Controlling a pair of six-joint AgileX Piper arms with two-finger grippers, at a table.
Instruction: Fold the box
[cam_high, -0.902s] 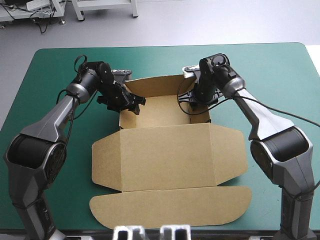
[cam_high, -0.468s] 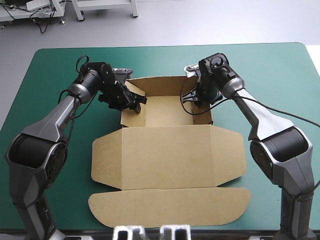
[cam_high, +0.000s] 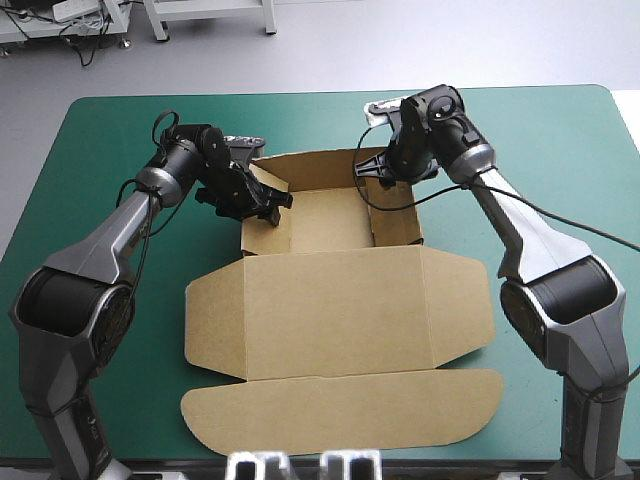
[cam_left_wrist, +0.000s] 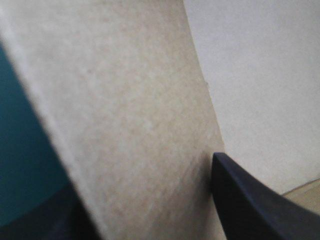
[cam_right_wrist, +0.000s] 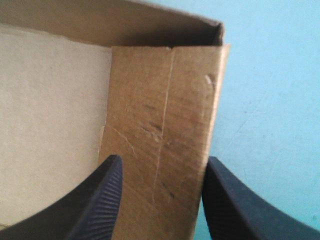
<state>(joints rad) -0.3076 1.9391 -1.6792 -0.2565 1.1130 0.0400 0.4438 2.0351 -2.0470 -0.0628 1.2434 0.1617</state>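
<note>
The brown box (cam_high: 335, 300) lies mid-table as an open tray (cam_high: 330, 222) with raised walls, its lid flat toward the near edge. My left gripper (cam_high: 268, 203) sits at the tray's left wall (cam_left_wrist: 125, 100). It is open, with one black finger (cam_left_wrist: 250, 205) inside the wall and the other outside. My right gripper (cam_high: 382, 172) hangs over the tray's far right corner. It is open too, with its fingers on either side of the upright right wall (cam_right_wrist: 160, 115). The tray floor (cam_right_wrist: 50, 110) shows beside that wall.
The lid's rounded tuck flap (cam_high: 340, 412) reaches close to the table's near edge. Bare teal-green cover (cam_high: 560, 180) lies to the right of the box, and more bare cover (cam_high: 90, 160) lies to its left and beyond the far wall.
My right gripper has risen from inside the right wall and shifted toward the tray's far right corner. The left gripper has barely moved at the left wall.
</note>
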